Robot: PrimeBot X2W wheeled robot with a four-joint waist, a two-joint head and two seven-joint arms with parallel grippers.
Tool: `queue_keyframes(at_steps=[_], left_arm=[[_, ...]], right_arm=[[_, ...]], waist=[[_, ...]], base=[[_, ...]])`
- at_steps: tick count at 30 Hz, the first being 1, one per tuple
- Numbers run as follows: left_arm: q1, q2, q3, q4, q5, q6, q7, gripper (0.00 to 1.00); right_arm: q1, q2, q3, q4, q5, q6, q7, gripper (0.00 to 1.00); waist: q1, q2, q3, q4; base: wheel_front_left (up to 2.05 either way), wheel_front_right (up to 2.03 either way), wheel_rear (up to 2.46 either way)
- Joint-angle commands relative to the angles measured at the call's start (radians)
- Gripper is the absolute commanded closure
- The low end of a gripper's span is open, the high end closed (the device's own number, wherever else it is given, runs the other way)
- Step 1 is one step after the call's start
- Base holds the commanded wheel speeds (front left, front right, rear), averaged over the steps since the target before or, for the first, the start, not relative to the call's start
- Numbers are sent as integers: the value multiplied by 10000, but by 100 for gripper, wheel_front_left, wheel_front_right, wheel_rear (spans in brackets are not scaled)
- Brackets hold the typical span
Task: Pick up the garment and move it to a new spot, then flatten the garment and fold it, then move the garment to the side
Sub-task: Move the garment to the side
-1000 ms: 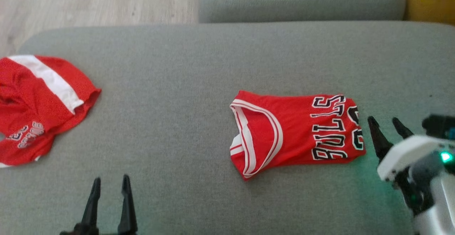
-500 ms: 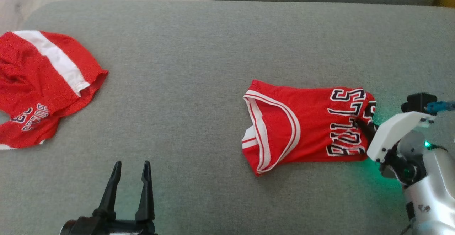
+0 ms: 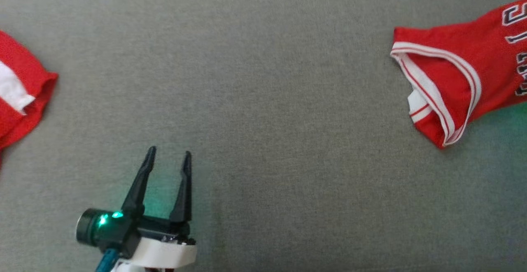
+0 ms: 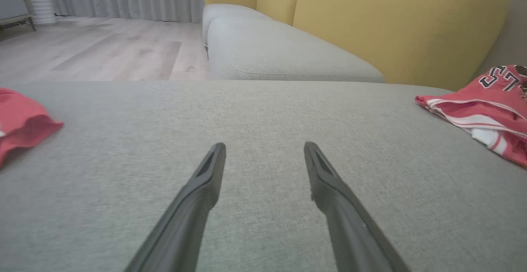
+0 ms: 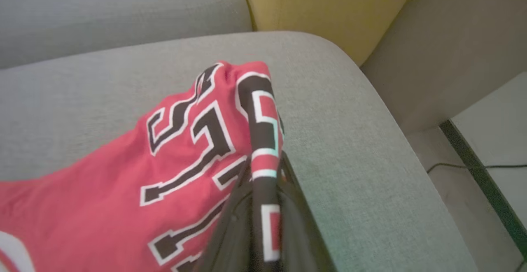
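Note:
The garment (image 3: 453, 66) is a red jersey with white trim and black lettering, lying on the grey cushion (image 3: 288, 119) at the upper right of the head view. In the right wrist view my right gripper (image 5: 265, 169) is shut on the lettered end of the jersey (image 5: 164, 152), with a fold of fabric pinched between its fingers and raised a little. My left gripper (image 3: 169, 152) stands open over bare cushion at the lower left, with nothing between its fingers (image 4: 206, 173). The jersey (image 4: 486, 99) lies far to its right.
A second red garment with a white stripe (image 3: 20, 95) lies at the left edge of the cushion. A yellow sofa back (image 4: 370, 25) and another grey seat (image 4: 280, 54) stand beyond. The cushion's rounded edge (image 5: 391, 140) drops to the floor, where a cable (image 5: 473, 167) lies.
My right gripper has moved onto the jersey's lettered end and shut on it. The head camera has moved closer, so the whole picture has shifted. The left gripper stays open.

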Motion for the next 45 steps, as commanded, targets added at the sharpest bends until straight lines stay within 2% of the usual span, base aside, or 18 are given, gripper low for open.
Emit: queue_keyframes(at_steps=[1,6,13,14,15,17,23,29,34,39,42,45], left_arm=[[-174,108,226,-236,85,-29,-95,0],[-456,153,-69,-166,231,-78,-95,0],[-477,145,-75,-153,243,-96,-95,0],[-482,146,-74,-141,245,-98,-95,0],[-484,144,-65,-136,238,-100,-95,0],[-466,134,-47,-123,229,-102,-95,0],[-338,58,33,-75,69,-92,-95,0],[-3,-39,288,4,-311,22,-95,0],[533,-83,495,60,-652,157,-95,0],[1137,-93,727,38,-1002,305,-95,0],[1477,-94,895,101,-1106,353,-95,0],[1667,-95,995,192,-1090,345,-95,0]], right_arm=[[-129,-194,62,-248,-117,67,-144,100],[-664,-474,-386,338,-1822,67,-706,100],[-1074,-325,-1383,305,-3701,67,-1398,100],[-1100,-216,-1544,294,-3833,67,-1479,95],[-1109,-84,-1680,324,-3930,67,-1519,78],[-1053,46,-1652,326,-4271,67,-1678,0],[-944,394,-1380,-268,-4946,67,-3074,0],[-160,1143,-286,-1354,-4269,67,-4553,0],[2027,1708,618,-3253,-3358,67,-5130,0],[4925,2478,737,-5157,-2585,67,-5758,0],[6406,2902,854,-5628,-2364,67,-6186,0],[7143,3079,978,-5734,-2415,67,-6381,0]], waist=[[-3,0,336,-246],[-3,0,545,-327],[-3,0,506,-470],[-3,0,479,-479],[-3,0,444,-494],[-3,0,381,-530],[-3,0,0,-609],[-3,0,-974,-496],[-3,0,-2106,-134],[-3,0,-2927,235],[-3,0,-3270,386],[-3,0,-3415,452]], base=[[0,0,0],[0,0,0],[0,0,0],[0,0,0],[0,0,0],[0,0,0],[0,0,0],[0,0,0],[0,0,0],[0,0,0],[0,0,0],[0,0,0]])
